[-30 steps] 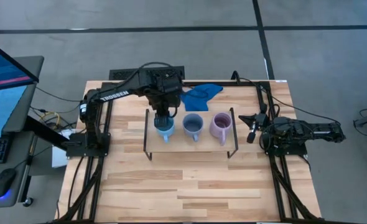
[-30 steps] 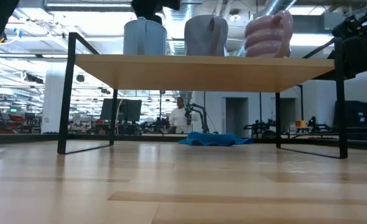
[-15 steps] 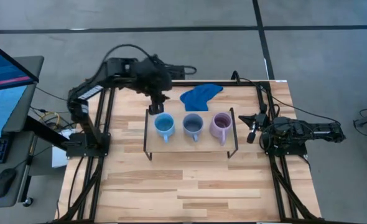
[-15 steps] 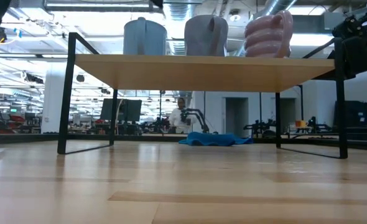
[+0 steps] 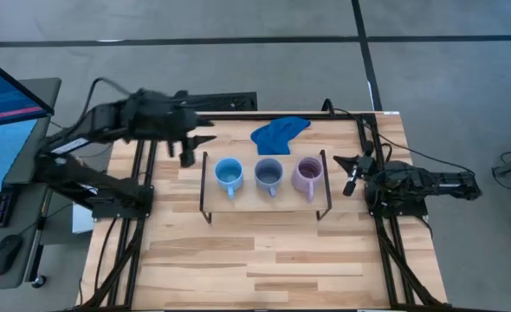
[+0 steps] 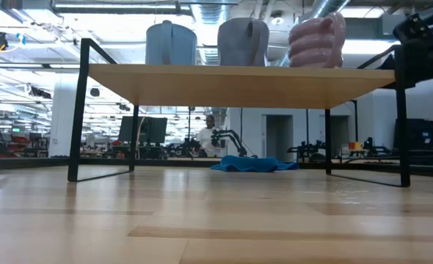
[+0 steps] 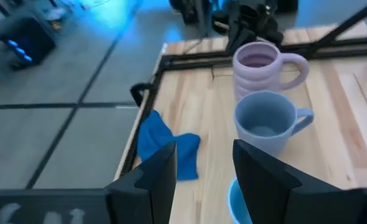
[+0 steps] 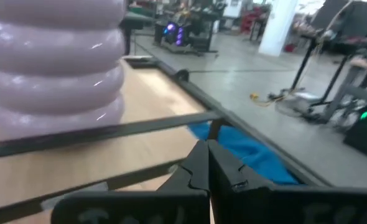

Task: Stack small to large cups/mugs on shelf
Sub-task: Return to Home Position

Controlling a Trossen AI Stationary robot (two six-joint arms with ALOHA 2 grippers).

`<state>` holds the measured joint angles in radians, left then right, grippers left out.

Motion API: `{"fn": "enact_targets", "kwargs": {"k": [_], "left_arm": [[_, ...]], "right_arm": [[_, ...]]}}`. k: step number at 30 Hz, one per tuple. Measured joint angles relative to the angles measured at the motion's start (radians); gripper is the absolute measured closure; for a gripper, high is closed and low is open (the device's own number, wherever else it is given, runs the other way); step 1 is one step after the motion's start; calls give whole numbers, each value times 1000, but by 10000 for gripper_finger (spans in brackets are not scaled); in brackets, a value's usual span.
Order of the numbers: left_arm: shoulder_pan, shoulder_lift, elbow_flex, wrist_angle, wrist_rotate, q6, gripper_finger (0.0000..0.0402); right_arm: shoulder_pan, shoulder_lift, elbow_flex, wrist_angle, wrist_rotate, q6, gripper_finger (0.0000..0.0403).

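The left gripper (image 5: 189, 147) hung empty above the table (image 5: 264, 260), just off the back corner of the shelf (image 5: 264, 206). Its fingers (image 7: 155, 180) stood fairly wide apart with nothing between them. All three mugs stood upright in a row on the shelf, each apart from the next. The light blue mug (image 5: 229, 173) was nearest to that gripper, close in front of its fingertips. The grey-blue mug (image 5: 268, 173) came next, and the lilac mug (image 5: 308, 173) was farthest from it. The low view showed the same row resting on the board, with nothing tipped or overhanging. The blue cloth (image 5: 279, 134) lay on the table off to one side of the gripper, behind the shelf.

The right gripper (image 5: 351, 178) waited at the far end of the shelf, just beside the lilac mug, with its fingertips pressed together and holding nothing.

The placing looked finished, so what remained for the left arm was a clean retreat to rest. The thing to mind was probably the shelf's wire leg (image 5: 205, 186), which stood well below the open fingers. A sideways sweep down there could catch the frame and shake the whole row. The safer course seemed to be to lift first, then draw back toward the arm's own base, away from the light blue mug. No part of the arm should pass over the shelf. Bringing the fingers in once clear would leave less to snag.
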<state>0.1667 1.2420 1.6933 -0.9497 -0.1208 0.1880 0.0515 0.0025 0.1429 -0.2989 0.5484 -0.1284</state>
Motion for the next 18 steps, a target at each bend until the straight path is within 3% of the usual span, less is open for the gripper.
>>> {"fn": "enact_targets", "kwargs": {"k": [9, 18], "left_arm": [[2, -477, -640, 451, -43, -35, 251], [3, -775, -1022, 727, -105, 20, 251]], "right_arm": [[-82, 0, 0, 150, -2, -165, 390], [-251, 0, 0, 260, -143, -217, 390]]}}
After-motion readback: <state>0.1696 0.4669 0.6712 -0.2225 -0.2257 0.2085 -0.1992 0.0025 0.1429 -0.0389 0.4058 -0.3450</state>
